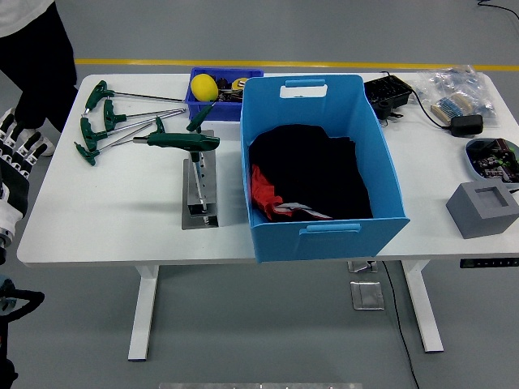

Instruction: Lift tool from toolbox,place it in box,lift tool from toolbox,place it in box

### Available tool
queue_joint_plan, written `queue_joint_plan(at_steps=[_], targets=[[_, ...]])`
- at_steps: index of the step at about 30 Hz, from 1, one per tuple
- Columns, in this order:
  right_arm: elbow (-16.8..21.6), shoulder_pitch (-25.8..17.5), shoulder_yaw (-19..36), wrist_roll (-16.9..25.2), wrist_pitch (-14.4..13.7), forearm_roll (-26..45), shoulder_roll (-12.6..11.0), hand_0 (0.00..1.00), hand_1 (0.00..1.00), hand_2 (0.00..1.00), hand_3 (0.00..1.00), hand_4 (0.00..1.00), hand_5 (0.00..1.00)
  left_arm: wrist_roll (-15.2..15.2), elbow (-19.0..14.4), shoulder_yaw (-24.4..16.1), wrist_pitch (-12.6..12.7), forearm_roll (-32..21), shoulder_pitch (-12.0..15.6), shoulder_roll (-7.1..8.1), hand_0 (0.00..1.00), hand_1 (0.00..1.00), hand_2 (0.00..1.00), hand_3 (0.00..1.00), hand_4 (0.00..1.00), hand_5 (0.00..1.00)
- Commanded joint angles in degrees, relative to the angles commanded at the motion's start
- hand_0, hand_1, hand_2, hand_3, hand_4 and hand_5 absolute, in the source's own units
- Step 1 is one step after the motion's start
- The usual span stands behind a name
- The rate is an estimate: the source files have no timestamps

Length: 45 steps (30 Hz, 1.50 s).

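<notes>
Presently two green T-handle wrenches stand upright in the metal holder [199,193] at the desk's [97,227] centre, and each should be drawn straight upward before being carried to the blue box [324,235] at 3 o'clock. The left robot hand [18,154] is noted at 9 o'clock, off the desk edge, fingers loosely spread, empty. Four more wrenches [109,121] are counted at 10 o'clock, one small blue bin [212,108] at 12.

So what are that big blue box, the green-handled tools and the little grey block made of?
The big blue box looks like moulded plastic: smooth, evenly coloured walls with cut-out handles. The green-handled tools seem to have plastic grips on bare metal shafts, which are thin, silvery and shiny. The grey block is matte with a square recess; it may be foam or plastic, hard to tell.
</notes>
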Motion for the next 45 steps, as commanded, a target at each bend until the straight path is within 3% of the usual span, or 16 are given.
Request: queue_joint_plan(at_steps=[1, 2, 7, 8, 10, 45], targets=[[0.0, 0.0, 0.0, 0.0, 0.0, 0.0, 0.0, 0.621, 0.613, 0.682, 0.534, 0.785, 0.565, -0.2, 0.0, 0.1, 0.1, 0.1, 0.0, 0.01, 0.874, 0.879, 0.918, 0.954, 0.998, 0.998], [0.0, 0.0, 0.0, 0.0, 0.0, -0.1, 0.0, 0.622, 0.613, 0.682, 0.533, 0.785, 0.566, -0.3, 0.0, 0.1, 0.2, 0.2, 0.0, 0.01, 0.998, 0.998, 0.998, 0.941, 0.998, 0.998], [0.0, 0.0, 0.0, 0.1, -0.1, 0.2, 0.0, 0.622, 0.613, 0.682, 0.533, 0.785, 0.566, -0.1, -0.2, -0.1, -1.5, 1.1, 0.0, 0.05, 0.998, 0.998, 0.998, 0.941, 0.998, 0.998], [0.0, 0.0, -0.1, 0.1, -0.1, 0.3, 0.0, 0.622, 0.613, 0.682, 0.533, 0.784, 0.565, 0.1, -0.1, 0.0, -2.1, 1.3, 0.1, 0.13, 0.998, 0.998, 0.998, 0.991, 0.998, 0.998], [0.0, 0.0, -0.1, 0.1, -0.1, 0.4, 0.0, 0.622, 0.613, 0.682, 0.533, 0.784, 0.565, 0.3, -0.1, 0.1, -2.5, 1.8, 0.1, 0.1, 0.998, 0.998, 0.998, 0.991, 0.998, 0.998], [0.0, 0.6, 0.0, 0.3, 0.0, 0.5, -0.2, 0.622, 0.614, 0.681, 0.533, 0.785, 0.565, 0.5, 0.2, -1.0, -3.1, 2.3, -0.3, -0.2, 0.998, 0.998, 0.998, 0.998, 0.994, 0.998]])
